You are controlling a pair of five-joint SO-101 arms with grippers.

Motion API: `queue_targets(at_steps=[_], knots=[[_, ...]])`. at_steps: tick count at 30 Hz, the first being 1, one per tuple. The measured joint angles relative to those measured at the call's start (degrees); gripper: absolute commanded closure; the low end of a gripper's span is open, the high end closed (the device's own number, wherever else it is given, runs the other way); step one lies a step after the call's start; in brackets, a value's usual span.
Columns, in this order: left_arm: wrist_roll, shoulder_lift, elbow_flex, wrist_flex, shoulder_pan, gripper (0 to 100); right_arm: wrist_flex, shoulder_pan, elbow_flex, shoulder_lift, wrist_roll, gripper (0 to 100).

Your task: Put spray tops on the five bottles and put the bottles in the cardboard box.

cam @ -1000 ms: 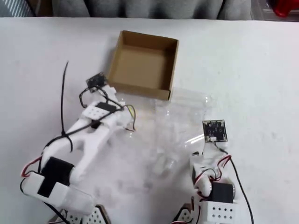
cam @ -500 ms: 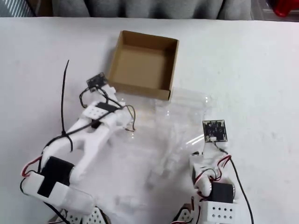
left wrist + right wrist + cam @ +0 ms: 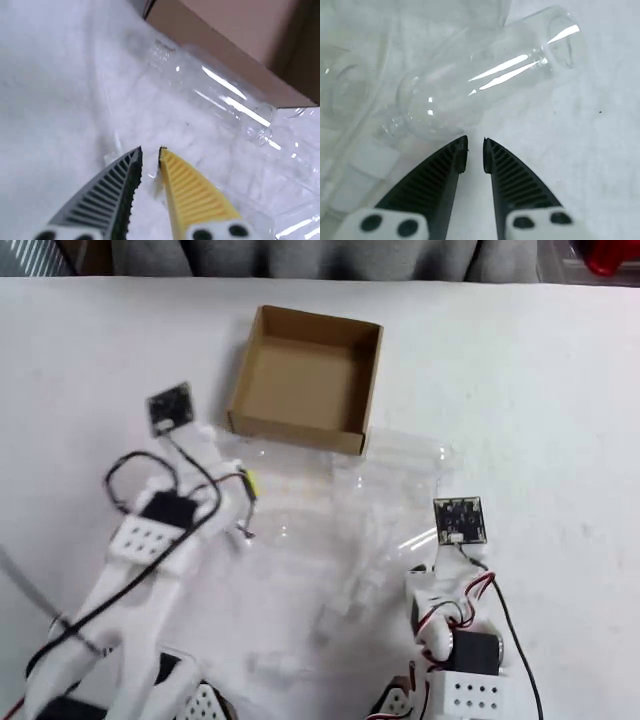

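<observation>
Your left arm has swung toward the left edge of the table. The left gripper is almost closed, with a thin gap, holding nothing. The right gripper is the same, just beside a lying clear bottle. A second bottle lies just beside the cardboard box, toward the far edge.

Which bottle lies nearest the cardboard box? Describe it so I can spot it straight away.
Find the open cardboard box beyond the arms. Beside its wall that faces them lies a clear bottle, on its side, running along that wall. The other bottles lie farther from the box.
</observation>
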Motion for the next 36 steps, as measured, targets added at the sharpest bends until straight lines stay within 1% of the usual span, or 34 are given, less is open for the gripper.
queue_targets(at_steps=[3,5,7,9,12,14,16,19,21,25,29,33,36], knots=[[-5.36,-4.66,0.0,2.73,-6.51,93,0.0,0.0,0.0,0.0,0.0,97.2],[-8.88,-6.15,0.0,5.8,-11.69,93,0.0,1.41,0.0,0.0,0.0,97.2],[-13.01,-6.68,0.0,9.14,-17.58,93,0.0,3.08,0.0,0.0,0.0,97.1],[-17.58,-6.68,0.26,10.64,-24.18,93,0.0,4.48,0.0,0.0,0.0,97.0],[-21.63,-6.68,4.04,10.29,-33.93,93,-0.09,4.92,0.0,0.0,0.0,96.8],[-22.51,-6.68,7.65,7.91,-40.0,93,-0.35,5.01,0.0,0.0,0.0,97.1],[-22.68,-6.68,11.6,4.04,-44.04,93,-0.88,5.01,0.0,0.0,0.26,97.1],[-22.86,-6.68,17.23,-2.55,-46.24,93,-2.64,5.98,0.0,0.0,3.6,97.1],[-22.86,-6.68,18.55,-5.8,-46.59,93,-5.27,8.0,-0.18,0.0,7.82,97.2],[-22.95,-6.77,18.64,-7.74,-46.86,93,-13.63,11.34,-0.62,0.0,18.29,97.2],[-22.95,-6.77,18.64,-8.18,-46.86,93,-15.38,10.81,-3.16,0.0,20.84,97.2],[-22.95,-6.77,18.64,-10.55,-46.86,93,-10.64,4.66,-11.52,0.0,21.1,97.3],[-22.86,-6.77,18.64,-10.81,-46.86,93,-6.33,-2.29,-17.85,-0.18,21.1,97.3]])
